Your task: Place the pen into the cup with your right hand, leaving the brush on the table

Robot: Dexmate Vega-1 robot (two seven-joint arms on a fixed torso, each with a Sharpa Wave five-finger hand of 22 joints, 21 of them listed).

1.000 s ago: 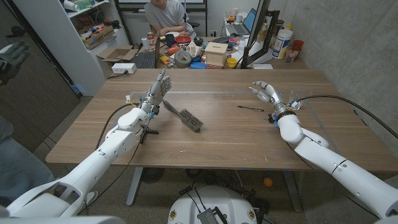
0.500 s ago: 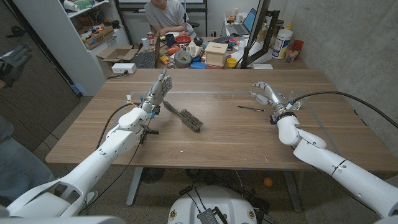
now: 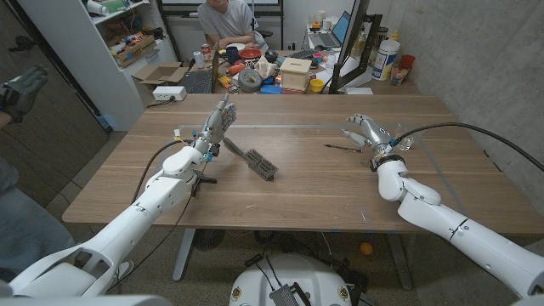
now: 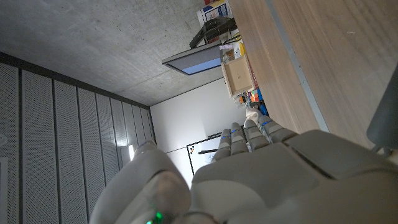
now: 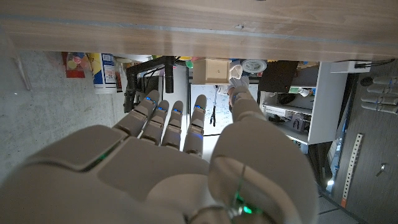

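On the wooden table (image 3: pixel 297 183), the left hand (image 3: pixel 217 126) stands raised at about ten o'clock from the table's middle, fingers straight and apart, holding nothing. Just beside it, toward three o'clock, lies the brush (image 3: pixel 252 159). Farther along at two o'clock the pen (image 3: pixel 342 149) lies on the wood, with the right hand (image 3: pixel 368 133) near it, fingers loosely spread and empty.

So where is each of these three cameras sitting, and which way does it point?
Head view: on the robot's head, looking down at the table, brush, pen, both arms.
Left wrist view: behind the left hand, facing the far wall.
Right wrist view: behind the right hand, likewise.
Shared: the wooden table.
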